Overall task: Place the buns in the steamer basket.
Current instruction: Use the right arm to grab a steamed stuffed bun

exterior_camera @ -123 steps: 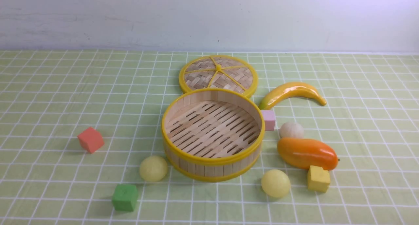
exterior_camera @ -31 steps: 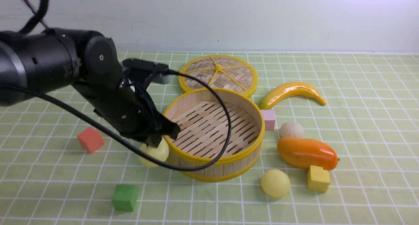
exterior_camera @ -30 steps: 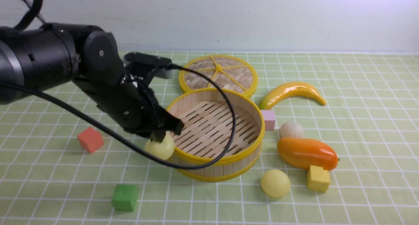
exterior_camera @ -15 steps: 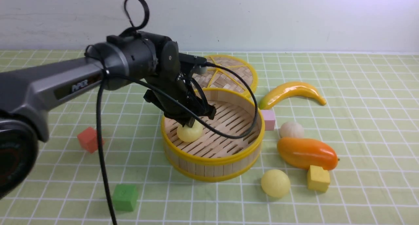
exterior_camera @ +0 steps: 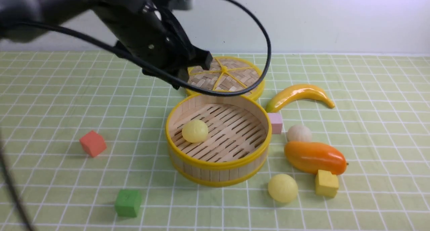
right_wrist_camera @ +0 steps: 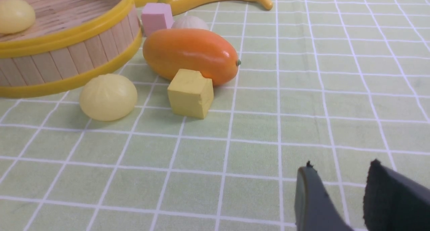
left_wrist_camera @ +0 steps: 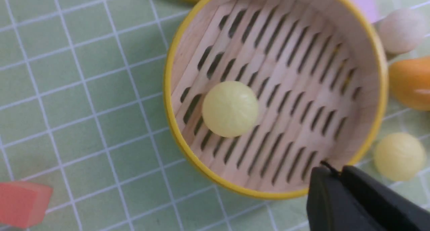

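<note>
Pale yellow, one bun [exterior_camera: 195,131] sits in the steamer basket [exterior_camera: 218,163]; another [exterior_camera: 283,188] and the off-white one [exterior_camera: 299,133] lie outside. The left fingers [left_wrist_camera: 331,170] are closed on nothing, the right ones [right_wrist_camera: 339,168] parted and empty. Reaching for the off-white bun could shove the mango [exterior_camera: 315,157] (they nearly touch), spoiling the grip.

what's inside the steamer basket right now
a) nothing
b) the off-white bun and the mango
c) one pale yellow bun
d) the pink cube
c: a single pale yellow bun sits on the slatted floor inside the steamer basket.
</note>
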